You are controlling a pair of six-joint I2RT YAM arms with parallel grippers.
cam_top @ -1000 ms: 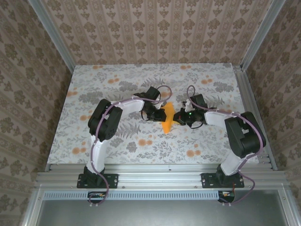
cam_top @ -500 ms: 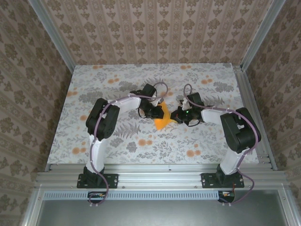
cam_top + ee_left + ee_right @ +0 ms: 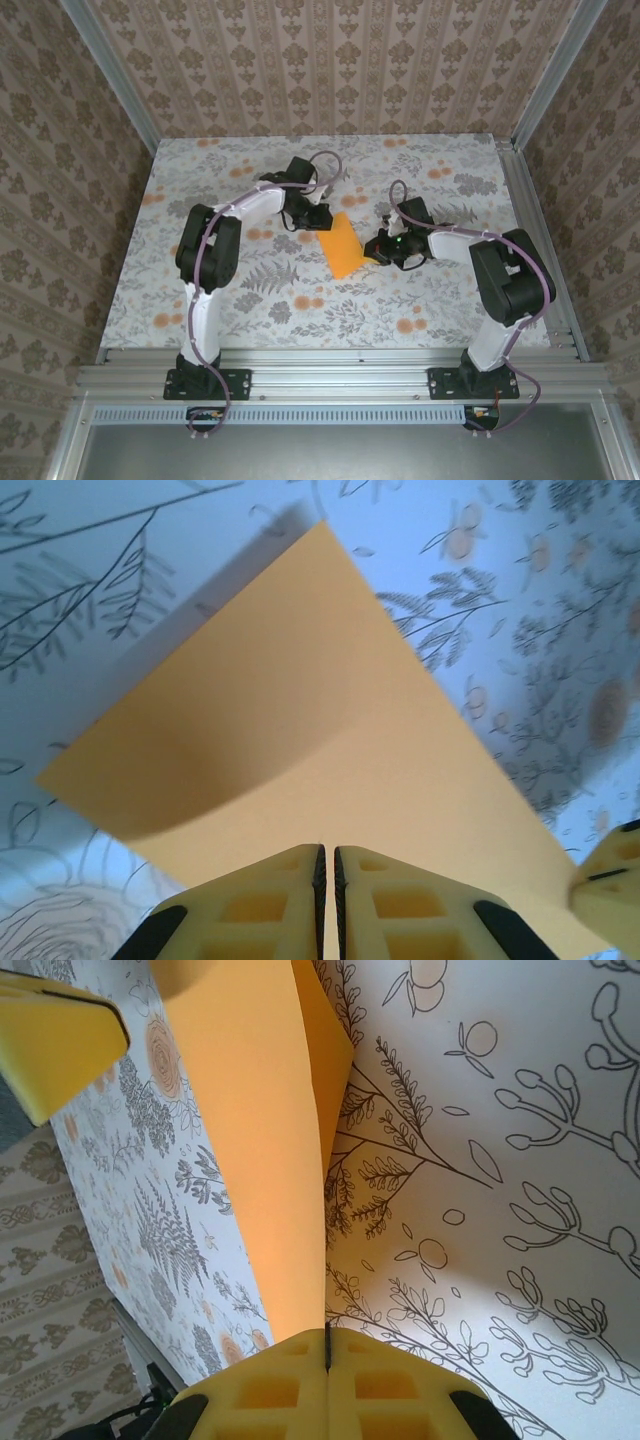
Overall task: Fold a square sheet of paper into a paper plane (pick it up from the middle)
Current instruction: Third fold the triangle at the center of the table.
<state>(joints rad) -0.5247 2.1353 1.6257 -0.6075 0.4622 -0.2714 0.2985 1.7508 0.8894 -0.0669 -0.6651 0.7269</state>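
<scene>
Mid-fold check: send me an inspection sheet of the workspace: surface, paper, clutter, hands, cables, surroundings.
Surface: table with grey-leaf and orange-flower printed cover, lying flat.
Job's things: bright-orange sheet of paper, two layers visible in the right wrist view, held by the right hand only.
Clutter: nothing seen.
Hands: left hand part open just above the paper; right hand shut on one edge of the paper.
Cables: purple cables run along both arms, looping near the wrists, apart from the paper.
Surroundings: patterned wallpaper walls; aluminium frame rails.
</scene>
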